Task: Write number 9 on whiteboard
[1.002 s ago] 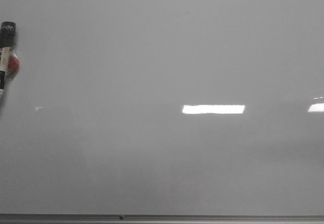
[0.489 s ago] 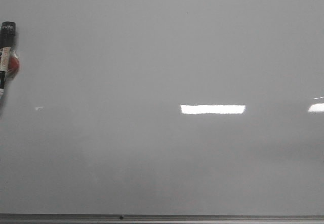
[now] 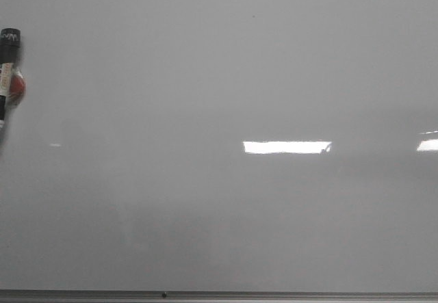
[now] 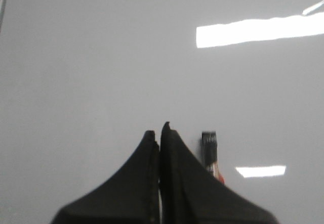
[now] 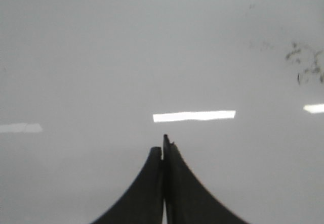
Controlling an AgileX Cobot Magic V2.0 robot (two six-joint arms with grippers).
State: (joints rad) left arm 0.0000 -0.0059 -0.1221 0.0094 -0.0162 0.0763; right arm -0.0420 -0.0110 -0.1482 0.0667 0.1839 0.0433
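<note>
The whiteboard (image 3: 226, 84) is a glossy pale grey surface that fills the front view, with a thin grey frame edge (image 3: 274, 294) along the near side. No number 9 shows on it. A marker with a black cap (image 3: 8, 70) lies at the far left edge of the front view, and the same marker (image 4: 210, 150) sits just beside my left gripper (image 4: 159, 132). That gripper is shut with nothing between its fingers. My right gripper (image 5: 163, 145) is also shut and empty, above bare board. Neither gripper appears in the front view.
Bright rectangular light reflections (image 3: 287, 147) lie on the board. Faint dark smudge marks (image 5: 304, 64) show on the board in the right wrist view. A red patch (image 3: 16, 86) sits next to the marker's body.
</note>
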